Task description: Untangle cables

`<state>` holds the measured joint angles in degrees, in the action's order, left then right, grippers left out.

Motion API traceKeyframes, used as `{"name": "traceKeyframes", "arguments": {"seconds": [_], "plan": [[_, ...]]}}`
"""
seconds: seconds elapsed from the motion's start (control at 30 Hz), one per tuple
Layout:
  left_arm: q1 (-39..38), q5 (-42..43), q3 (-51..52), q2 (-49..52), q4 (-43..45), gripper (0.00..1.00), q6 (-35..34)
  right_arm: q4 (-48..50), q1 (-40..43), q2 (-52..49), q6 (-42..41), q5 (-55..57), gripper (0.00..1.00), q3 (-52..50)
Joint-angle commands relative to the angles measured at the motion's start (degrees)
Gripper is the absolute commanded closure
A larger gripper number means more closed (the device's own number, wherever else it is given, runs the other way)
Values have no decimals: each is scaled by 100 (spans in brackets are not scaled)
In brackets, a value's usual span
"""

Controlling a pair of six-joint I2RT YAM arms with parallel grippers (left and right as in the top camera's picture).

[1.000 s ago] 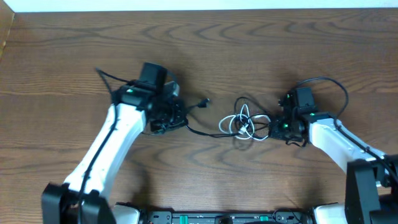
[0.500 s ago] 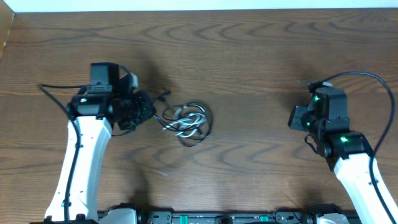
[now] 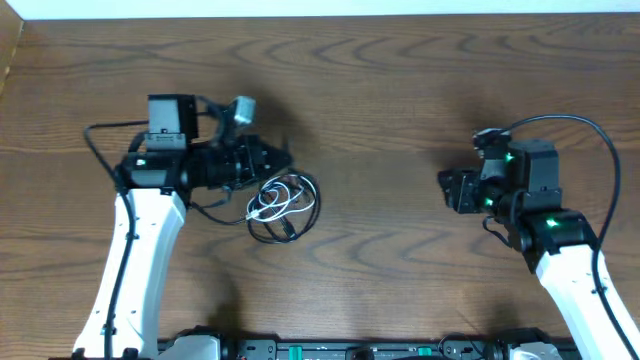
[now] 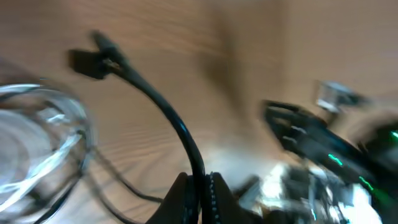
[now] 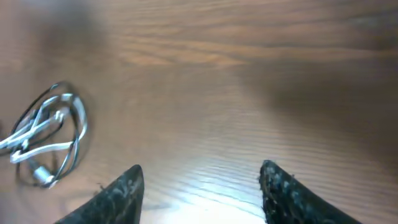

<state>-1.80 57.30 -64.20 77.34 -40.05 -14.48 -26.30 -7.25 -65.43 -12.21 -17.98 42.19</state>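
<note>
The cables (image 3: 281, 204) lie in a tangled heap of black loops and one white cord, left of the table's middle. My left gripper (image 3: 278, 156) hovers high above the heap, pointing right. In the left wrist view this gripper (image 4: 200, 182) is shut on a black cable (image 4: 163, 106) that rises to a small plug end (image 4: 87, 62); the white cord's coil (image 4: 38, 140) is blurred at the left. My right gripper (image 3: 449, 190) stands open at the right, far from the heap. Nothing sits between its fingers (image 5: 122, 190), and the heap (image 5: 47, 133) shows far off to its left.
The wooden table (image 3: 380, 80) has its far edge at the top and a corner at the upper left. Thick black arm cables loop behind each wrist, one near the left arm (image 3: 100, 135) and one near the right (image 3: 590, 130).
The right gripper has opened and risen. The left gripper has pulled the whole heap leftward, still shut on the black cable.
</note>
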Motion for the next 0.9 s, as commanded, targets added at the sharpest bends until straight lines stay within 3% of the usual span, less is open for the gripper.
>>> {"name": "traceKeyframes", "arguments": {"seconds": [0.0,0.17,0.3,0.37,0.43,0.53,0.7,0.87], "plan": [[-310,1257,-92,-87,343,92,284,0,-131,-264,308,-885,40,85],[-931,984,-92,-85,1064,90,284,44,-262,-682,310,-911,38,85],[-1241,-15,-90,-83,1005,55,282,76,-256,-772,308,-645,44,87],[-1338,-476,-90,-83,859,48,284,57,-256,-769,308,-455,44,85],[-1355,-1003,-90,-83,601,47,284,55,-256,-769,308,-446,43,87],[-1355,-2579,-90,-83,-122,47,278,55,-262,-772,308,-470,38,85],[-1349,-4719,-39,-22,-861,47,-566,33,-271,-778,306,-584,36,81],[-1349,-4988,70,55,-907,47,-905,35,-503,-911,306,-621,36,76]]}}
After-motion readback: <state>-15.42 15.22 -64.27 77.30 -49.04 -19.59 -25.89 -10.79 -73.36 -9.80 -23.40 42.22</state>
